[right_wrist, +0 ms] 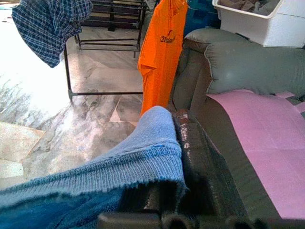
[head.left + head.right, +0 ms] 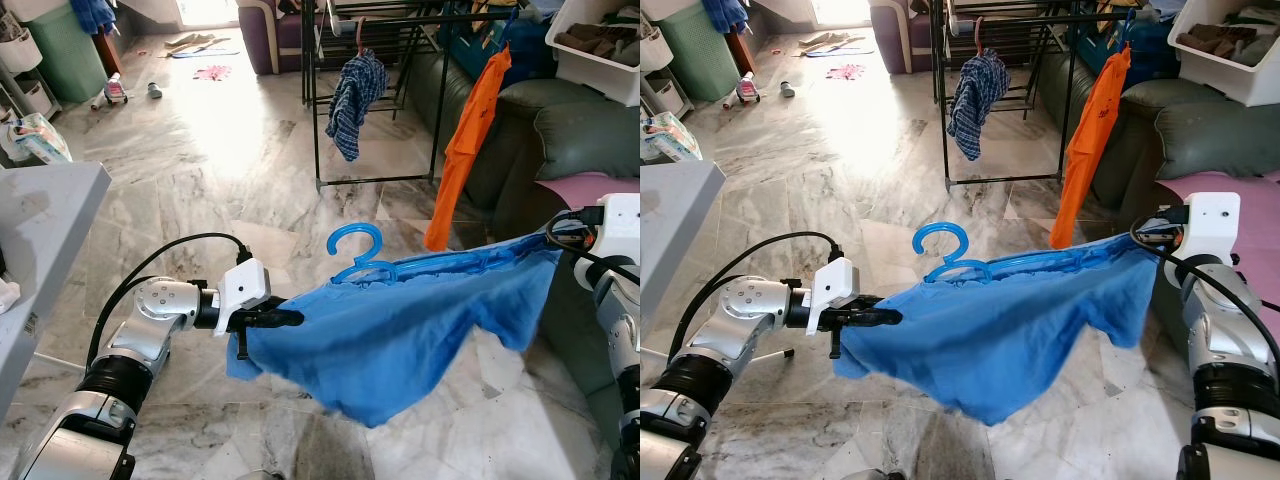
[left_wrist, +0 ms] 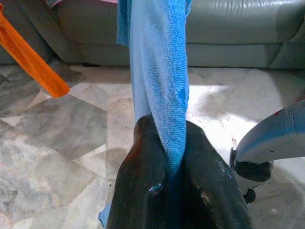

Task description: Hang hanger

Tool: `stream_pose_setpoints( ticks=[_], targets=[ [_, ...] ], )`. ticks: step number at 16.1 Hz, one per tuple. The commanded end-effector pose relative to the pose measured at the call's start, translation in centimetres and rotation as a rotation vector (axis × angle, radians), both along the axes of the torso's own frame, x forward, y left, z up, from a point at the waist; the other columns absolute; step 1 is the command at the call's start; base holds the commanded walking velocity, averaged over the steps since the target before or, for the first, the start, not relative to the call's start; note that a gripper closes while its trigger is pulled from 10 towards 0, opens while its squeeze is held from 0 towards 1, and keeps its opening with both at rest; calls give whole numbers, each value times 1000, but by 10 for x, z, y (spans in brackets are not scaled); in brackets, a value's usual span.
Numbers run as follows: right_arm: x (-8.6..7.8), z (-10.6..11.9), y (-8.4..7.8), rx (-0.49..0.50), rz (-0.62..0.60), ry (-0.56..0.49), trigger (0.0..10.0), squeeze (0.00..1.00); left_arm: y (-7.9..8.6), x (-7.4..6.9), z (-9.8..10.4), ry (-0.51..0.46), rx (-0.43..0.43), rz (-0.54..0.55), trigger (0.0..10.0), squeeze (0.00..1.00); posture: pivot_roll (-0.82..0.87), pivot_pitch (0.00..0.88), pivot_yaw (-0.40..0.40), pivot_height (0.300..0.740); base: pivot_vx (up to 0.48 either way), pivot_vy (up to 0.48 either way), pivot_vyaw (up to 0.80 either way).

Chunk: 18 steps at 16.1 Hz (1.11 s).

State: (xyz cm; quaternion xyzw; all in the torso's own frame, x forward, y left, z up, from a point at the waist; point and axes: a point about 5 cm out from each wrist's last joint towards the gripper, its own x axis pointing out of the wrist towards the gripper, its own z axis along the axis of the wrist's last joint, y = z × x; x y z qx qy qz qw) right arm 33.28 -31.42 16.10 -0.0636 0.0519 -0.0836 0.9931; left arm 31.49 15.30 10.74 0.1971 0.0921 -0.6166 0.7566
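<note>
Both silver arms are raised in front of the robot, bent at the elbow and spread wide, with a blue garment [image 2: 400, 330] stretched between them above the marble floor [image 2: 200, 170]. The left gripper [image 2: 285, 318] reaches inward and roughly level from the left arm, its jaws closed tight on one bunched edge of the cloth; in the left wrist view the fabric rises in a narrow twisted band straight out from between the two black fingers [image 3: 143, 191]. The right gripper [image 1: 178, 143] sits higher, at the far right beside the grey-green sofa [image 2: 580, 130], its wrist turned inward, and its jaws are pinched on the opposite hem of the garment, the ribbed edge folded over one finger. A blue hanger [image 2: 362, 262] is threaded into the garment, its hook standing upright above the upper edge of the cloth, nearer the left gripper than the right, while the body of the cloth sags below in a loose drape. Beyond, a black drying rack [image 2: 330, 100] stands on the floor, carrying a plaid shirt [image 2: 355, 100] and an orange shirt [image 2: 470, 140] on hangers. A pink cloth [image 1: 267, 138] lies on the sofa seat just beside the right gripper.
</note>
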Motion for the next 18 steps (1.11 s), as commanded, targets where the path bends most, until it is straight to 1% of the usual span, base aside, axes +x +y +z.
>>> stream_pose_setpoints(
  ticks=[1, 2, 3, 4, 6, 7, 8, 9, 10, 11, 12, 13, 14, 16, 17, 18],
  targets=[
    [1, 11, -3, -6, -10, -34, 0, 0, 4, 0, 1, -7, 24, -5, 0, 0, -75, 53, 4, 740, 0, 0, 0],
    [1, 11, -2, -5, -5, -35, 0, 0, 4, 2, -1, -16, 36, 4, 0, 0, -75, 53, 5, 740, 0, 0, 0],
    [17, 3, 52, -73, 185, -32, 0, 0, -18, 21, -21, -91, 61, 380, 39, 0, -75, 46, 3, 740, 0, 0, 0],
    [19, 3, 60, -87, 208, -32, 0, 0, -20, 23, -23, -96, 59, 437, 0, 0, -75, 45, 1, 740, 0, 0, 0],
    [21, 3, 62, -84, 210, -33, 0, 0, -21, 23, -23, -99, 55, 442, 0, 0, -74, 45, -3, 740, 0, 0, 0],
    [21, 3, 64, -84, 216, -33, 0, 0, -19, 25, -24, -94, 66, 470, 0, 0, -74, 44, -4, 740, 0, 0, 0],
    [23, 3, 69, -77, 226, -34, 0, 0, -15, 27, -28, -97, 102, 517, 0, 0, -74, 46, -4, 740, 0, 0, 0],
    [24, 2, 78, -70, 241, -37, 0, 0, -17, 29, -29, -110, 102, 554, 0, 0, -78, 46, -3, 740, 0, 0, 0],
    [25, 1, 83, -64, 252, -37, 0, 0, -19, 29, -29, -111, 96, 567, 0, 0, -77, 45, -3, 740, 0, 0, 0],
    [26, 0, 90, -65, 266, -42, 0, 0, -25, 29, -27, -110, 62, 552, 0, 0, -75, 44, -3, 740, 0, 0, 0],
    [28, -1, 97, -85, 281, -45, 0, 0, -36, 26, -25, -109, 14, 506, 0, 0, -75, 44, -3, 740, 0, 0, 0],
    [28, -2, 97, -100, 277, -44, 0, 0, -41, 24, -24, -108, -11, 470, 0, 0, -73, 43, -4, 740, 0, 0, 0],
    [30, 1, 91, -81, 222, -63, 0, 0, -48, 17, -28, -84, -18, 407, 0, 0, -71, 45, -6, 740, 0, 0, 0],
    [31, 5, 91, -70, 204, -90, 0, 0, -49, 13, -34, -65, -5, 388, 0, 0, -73, 46, -5, 740, 0, 0, 0],
    [32, 8, 96, -66, 212, -107, 0, 0, -51, 10, -39, -50, 13, 374, 0, 0, -75, 46, -5, 740, 0, 0, 0],
    [32, 5, 109, -30, 271, -98, 0, 0, -52, 10, -42, -39, 39, 407, 0, 0, -75, 47, -5, 740, 0, 0, 0]
  ],
)
